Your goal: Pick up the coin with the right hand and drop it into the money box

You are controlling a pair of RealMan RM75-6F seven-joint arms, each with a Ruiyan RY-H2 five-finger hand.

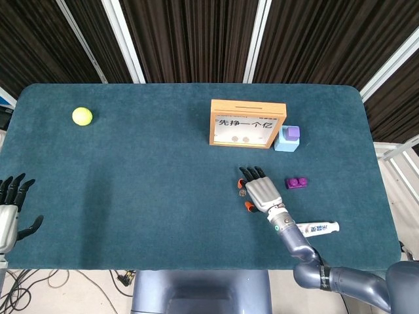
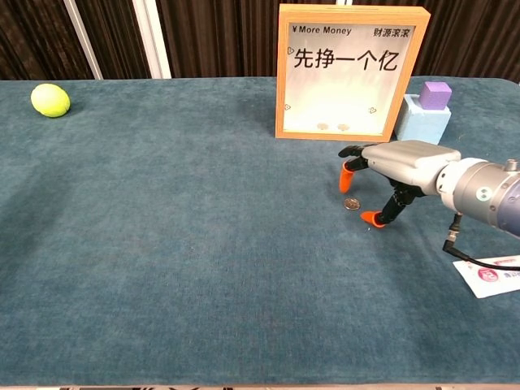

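Observation:
A small silver coin (image 2: 351,203) lies flat on the blue cloth, in front of the money box (image 2: 353,71), a wooden frame with Chinese writing on its pane. In the head view the coin (image 1: 241,193) peeks out at the left edge of my right hand (image 1: 260,190). My right hand (image 2: 396,164) hovers just over it, fingers apart, an orange fingertip behind the coin and the thumb tip to its right, neither touching it. The money box (image 1: 247,122) stands upright a little behind. My left hand (image 1: 12,208) rests open at the table's left edge, holding nothing.
A light blue block with a purple cube (image 2: 425,110) stands right of the money box. A purple brick (image 1: 296,183) lies right of my hand. A white tube (image 1: 317,228) lies near the front right. A yellow-green ball (image 2: 50,100) sits far left.

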